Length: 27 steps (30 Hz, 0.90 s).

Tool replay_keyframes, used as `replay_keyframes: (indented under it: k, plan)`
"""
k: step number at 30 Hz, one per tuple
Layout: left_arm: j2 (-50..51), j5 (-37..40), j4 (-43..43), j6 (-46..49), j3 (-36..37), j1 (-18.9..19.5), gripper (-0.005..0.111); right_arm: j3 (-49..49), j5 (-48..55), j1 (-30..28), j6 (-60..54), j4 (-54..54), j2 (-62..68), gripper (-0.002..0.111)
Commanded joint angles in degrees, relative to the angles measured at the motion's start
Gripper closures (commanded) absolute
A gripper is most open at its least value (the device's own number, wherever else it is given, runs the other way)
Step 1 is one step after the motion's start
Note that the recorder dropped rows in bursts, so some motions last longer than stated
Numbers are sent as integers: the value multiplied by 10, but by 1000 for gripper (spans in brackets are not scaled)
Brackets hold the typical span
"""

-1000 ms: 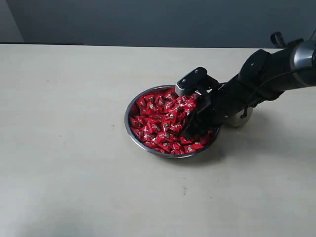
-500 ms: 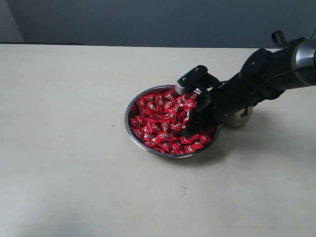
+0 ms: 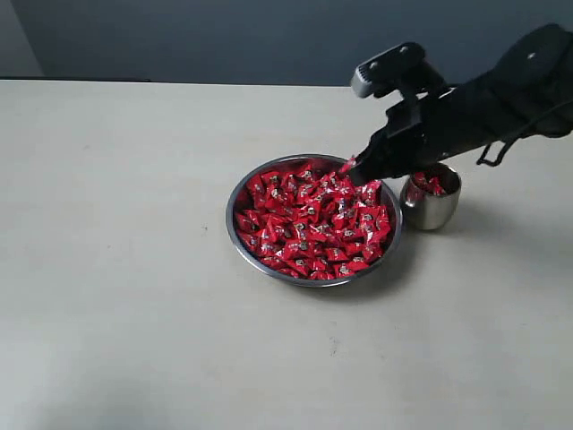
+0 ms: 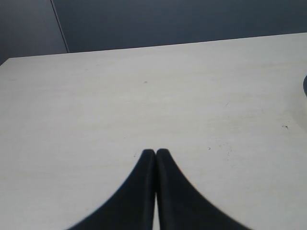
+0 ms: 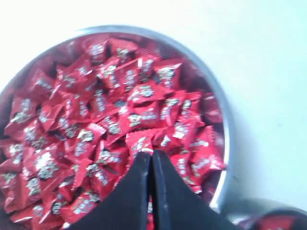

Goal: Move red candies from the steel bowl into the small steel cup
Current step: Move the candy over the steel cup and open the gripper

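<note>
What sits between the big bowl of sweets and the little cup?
Nothing. In the exterior view the steel bowl and the small steel cup stand almost side against side. No object shows between them, and whether they touch is unclear.

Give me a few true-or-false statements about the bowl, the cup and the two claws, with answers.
1. The steel bowl holds a heap of red candies. True.
2. The small steel cup is empty. False: red candies lie in it.
3. The right claw is wide open. False: it is shut.
4. The left claw is shut over the table. True.
5. The cup stands left of the bowl in the exterior view. False: right of it.
</note>
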Motion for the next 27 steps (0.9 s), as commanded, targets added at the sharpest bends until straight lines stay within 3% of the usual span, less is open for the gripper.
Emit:
replay_keyframes:
  k: [1,7,27]
  plan:
    - [-3,-3,1,-1,-5,-5,106,21,-39,-60,17,0,-19,108]
    - [-3,-3,1,-1,-5,-5,106,38,-67,-111,18,15,-20,108]
    - [-3,-3,1,-1,-5,-5,106,39,-78,-114,18,-29,24,108]
